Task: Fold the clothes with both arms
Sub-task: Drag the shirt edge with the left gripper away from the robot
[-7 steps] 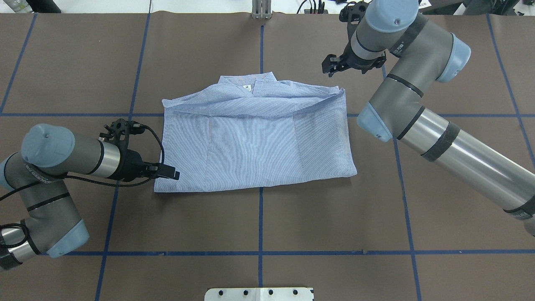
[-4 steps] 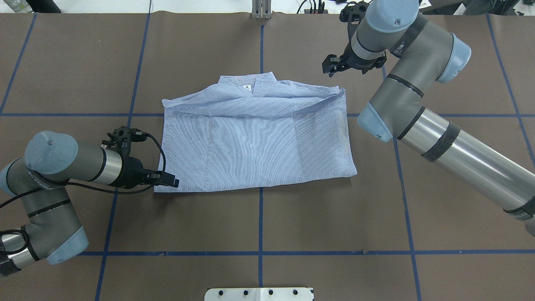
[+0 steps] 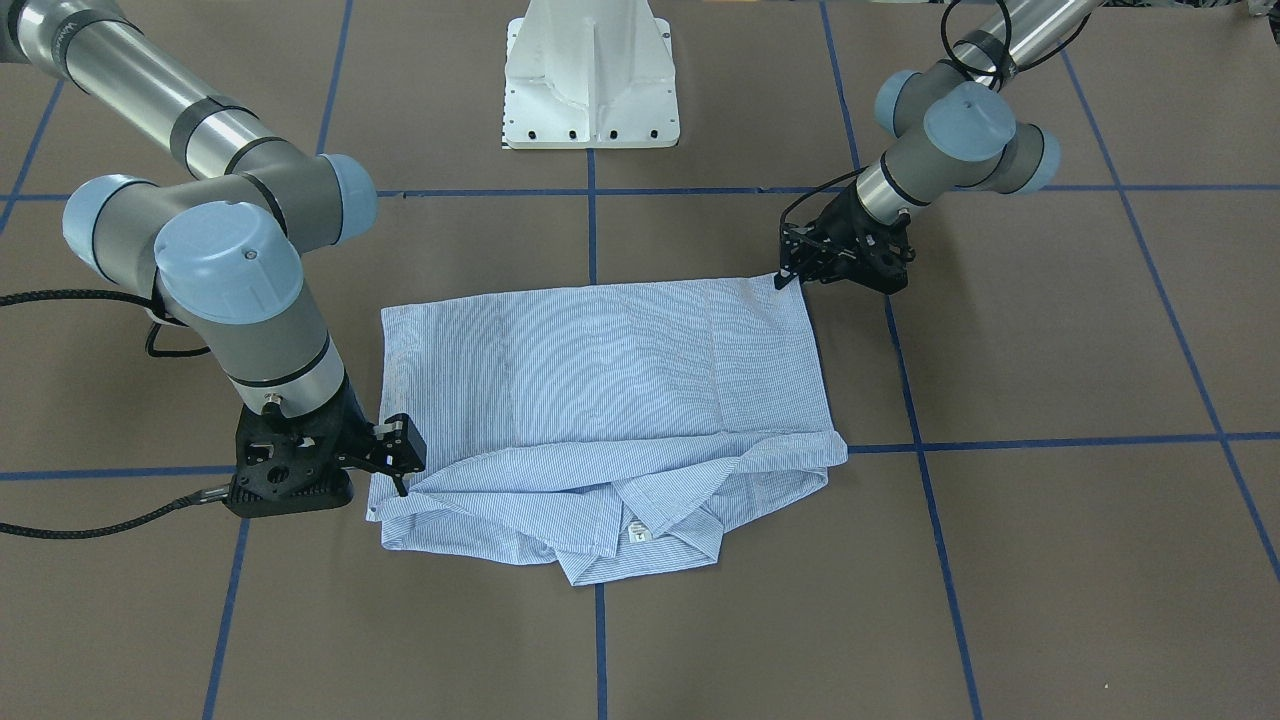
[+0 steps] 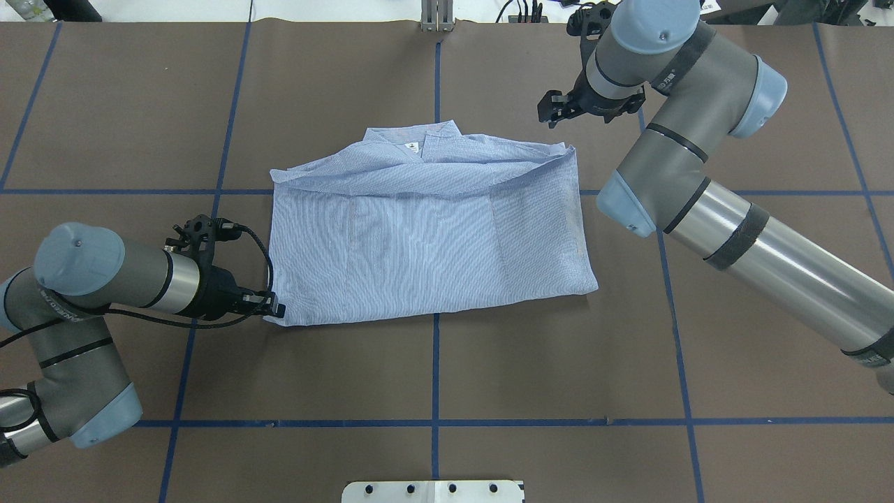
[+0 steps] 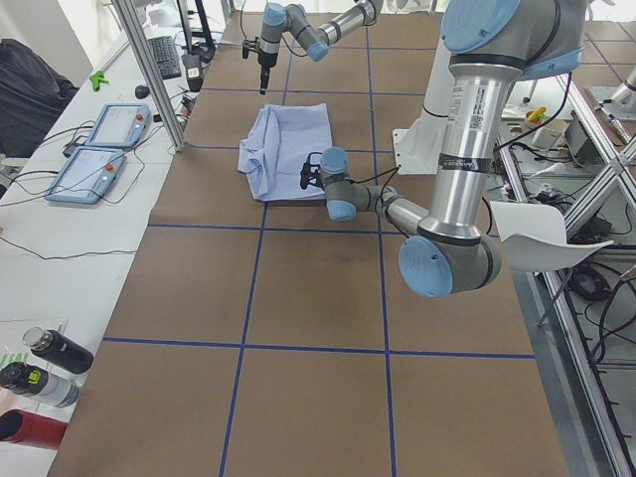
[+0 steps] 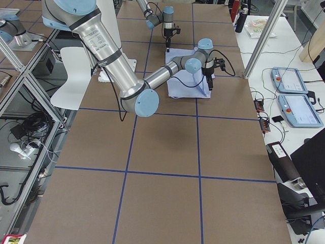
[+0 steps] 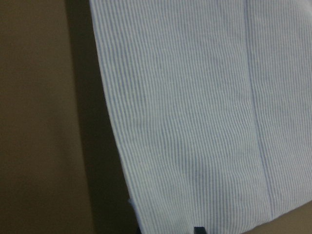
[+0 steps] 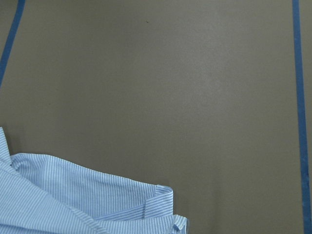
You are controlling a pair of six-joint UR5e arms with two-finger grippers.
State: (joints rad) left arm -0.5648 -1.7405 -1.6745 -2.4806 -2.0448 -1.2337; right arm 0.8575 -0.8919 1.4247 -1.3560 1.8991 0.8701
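Note:
The light blue striped shirt point(image 4: 433, 244) lies folded into a rectangle mid-table, back up, with its collar point(image 4: 419, 143) on the far side. My left gripper point(image 4: 278, 309) sits low at the shirt's near left corner and is closing on the cloth there. The front-facing view shows that gripper point(image 3: 787, 275) touching the corner. In the left wrist view the striped cloth point(image 7: 195, 97) fills the frame over a dark shadow. My right gripper point(image 4: 548, 112) hangs open just beyond the far right corner, clear of the shirt point(image 3: 600, 380). Its wrist view shows only the collar-side edge point(image 8: 73, 195).
The brown table mat point(image 4: 433, 377) carries a grid of blue tape lines. The white pedestal base point(image 3: 590, 80) stands at the robot's side. A metal post point(image 4: 436, 17) is at the far edge. Teach pendants point(image 5: 104, 149) and bottles point(image 5: 45, 363) lie on a side table.
My left gripper dipped slightly at the shirt's near left corner and has begun to close there. The right arm stayed almost still.

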